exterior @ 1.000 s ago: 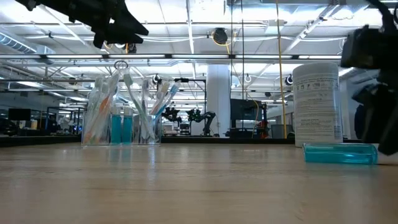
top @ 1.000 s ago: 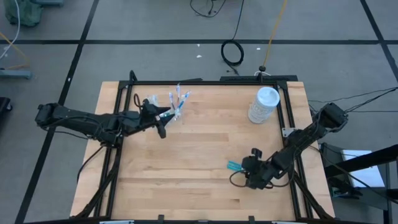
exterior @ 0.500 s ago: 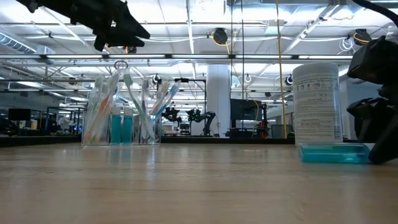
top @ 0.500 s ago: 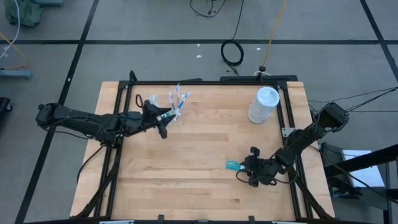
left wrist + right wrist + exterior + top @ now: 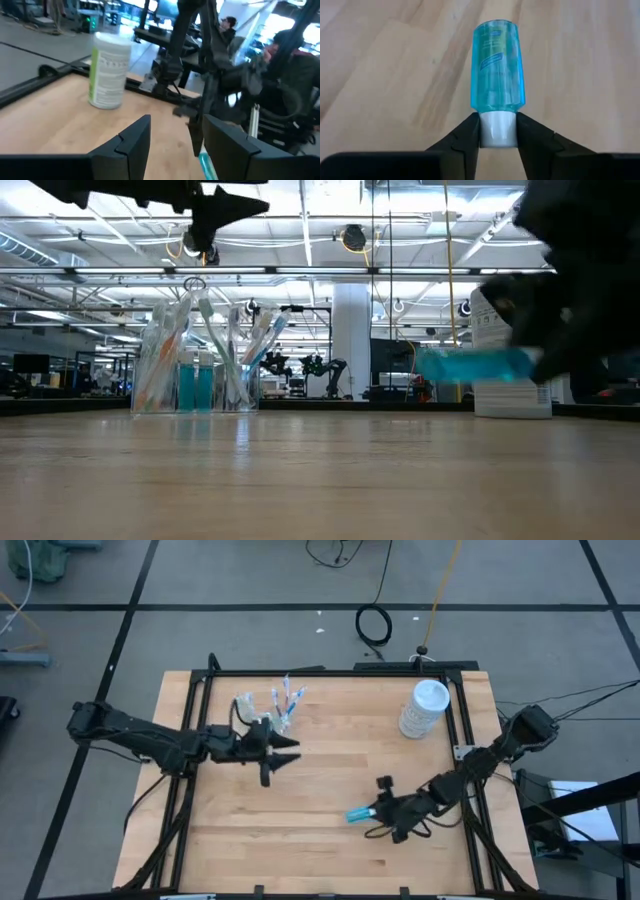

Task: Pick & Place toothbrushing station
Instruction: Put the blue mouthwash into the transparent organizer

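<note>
With our right gripper (image 5: 497,132) clamped on the teal tube's (image 5: 497,65) white cap, we should carry it level toward the far-left cup (image 5: 247,703).

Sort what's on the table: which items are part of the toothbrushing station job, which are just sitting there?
Part of the job:
- teal tube, gripped at its white cap by the right claw, lifted off the table
- clear cup with toothbrushes and teal tubes inside
- left claw, open, beside the cup

Just sitting there:
- white lidded container, far right corner
</note>
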`<state>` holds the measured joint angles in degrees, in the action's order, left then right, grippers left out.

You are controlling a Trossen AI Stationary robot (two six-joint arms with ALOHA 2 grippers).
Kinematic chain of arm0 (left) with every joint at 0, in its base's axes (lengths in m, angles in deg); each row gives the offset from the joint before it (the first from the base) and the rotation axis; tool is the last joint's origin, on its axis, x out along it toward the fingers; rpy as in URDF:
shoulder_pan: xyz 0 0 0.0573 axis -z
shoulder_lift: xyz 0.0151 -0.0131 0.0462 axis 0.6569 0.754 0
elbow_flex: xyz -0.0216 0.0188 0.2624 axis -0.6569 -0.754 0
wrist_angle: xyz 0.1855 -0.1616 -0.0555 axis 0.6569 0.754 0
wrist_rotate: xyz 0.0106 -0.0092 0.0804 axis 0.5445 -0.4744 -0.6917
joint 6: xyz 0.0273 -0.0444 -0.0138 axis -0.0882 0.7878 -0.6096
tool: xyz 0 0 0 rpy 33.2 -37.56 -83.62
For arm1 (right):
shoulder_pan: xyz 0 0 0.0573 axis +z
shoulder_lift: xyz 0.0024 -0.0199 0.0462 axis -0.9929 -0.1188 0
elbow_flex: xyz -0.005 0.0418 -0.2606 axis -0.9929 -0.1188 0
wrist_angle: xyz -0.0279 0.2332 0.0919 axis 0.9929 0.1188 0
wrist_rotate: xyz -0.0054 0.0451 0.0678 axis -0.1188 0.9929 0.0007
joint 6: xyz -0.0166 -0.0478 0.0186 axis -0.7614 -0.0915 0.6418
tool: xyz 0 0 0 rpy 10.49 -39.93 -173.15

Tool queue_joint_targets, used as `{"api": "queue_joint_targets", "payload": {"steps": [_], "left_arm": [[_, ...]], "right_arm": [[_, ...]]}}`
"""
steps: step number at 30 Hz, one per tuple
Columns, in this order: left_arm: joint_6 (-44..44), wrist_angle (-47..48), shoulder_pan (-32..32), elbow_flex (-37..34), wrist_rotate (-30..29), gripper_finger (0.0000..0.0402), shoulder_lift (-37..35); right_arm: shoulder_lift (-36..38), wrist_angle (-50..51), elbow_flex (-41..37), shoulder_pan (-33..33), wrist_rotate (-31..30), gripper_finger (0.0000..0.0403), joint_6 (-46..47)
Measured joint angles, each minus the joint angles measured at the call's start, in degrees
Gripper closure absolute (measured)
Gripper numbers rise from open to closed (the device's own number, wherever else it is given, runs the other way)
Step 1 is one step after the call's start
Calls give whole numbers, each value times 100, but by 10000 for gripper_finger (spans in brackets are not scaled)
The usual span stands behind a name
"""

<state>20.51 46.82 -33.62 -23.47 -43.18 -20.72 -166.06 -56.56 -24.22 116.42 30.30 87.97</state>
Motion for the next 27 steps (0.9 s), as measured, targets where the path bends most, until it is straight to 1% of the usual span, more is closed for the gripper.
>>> {"api": "queue_joint_targets", "payload": {"steps": [4, 7, 11, 13, 15, 16, 18, 20, 23, 26, 27], "left_arm": [[126, -278, 85, 0, 26, 218, 373], [728, -278, 94, 0, 72, 218, 624], [1357, -293, 90, 15, 595, 218, 1046], [1570, -247, 97, 129, 937, 218, 1315], [1699, -163, 97, 349, 1295, 218, 1608], [1703, -87, 97, 529, 1454, 218, 1755], [1647, 410, 94, 921, 1661, 218, 2009], [1475, 1069, 88, 1443, 1674, 218, 2314], [1196, 2259, 58, 2193, 1485, 218, 2745], [1235, 3269, -32, 2790, 1351, 218, 3147], [1254, 3423, -74, 2966, 1357, 218, 3286]], "right_arm": [[-7, 828, 868, -371, 111, 312, -1513], [-4, 1093, 1311, -595, 73, 314, -2609], [-24, 990, 1557, -824, 54, 309, -4193], [-112, 956, 1632, -961, 0, 304, -4745], [-215, 1009, 1663, -1096, -134, 304, -5053], [-283, 978, 1687, -1175, -105, 304, -5162], [-384, 931, 1692, -1289, -113, 307, -5354], [-494, 923, 1692, -1393, -110, 308, -5436], [-580, 927, 1692, -1491, -106, 305, -5417], [-579, 906, 1692, -1500, -142, 301, -5429], [-579, 873, 1692, -1498, -137, 301, -5437]]}}
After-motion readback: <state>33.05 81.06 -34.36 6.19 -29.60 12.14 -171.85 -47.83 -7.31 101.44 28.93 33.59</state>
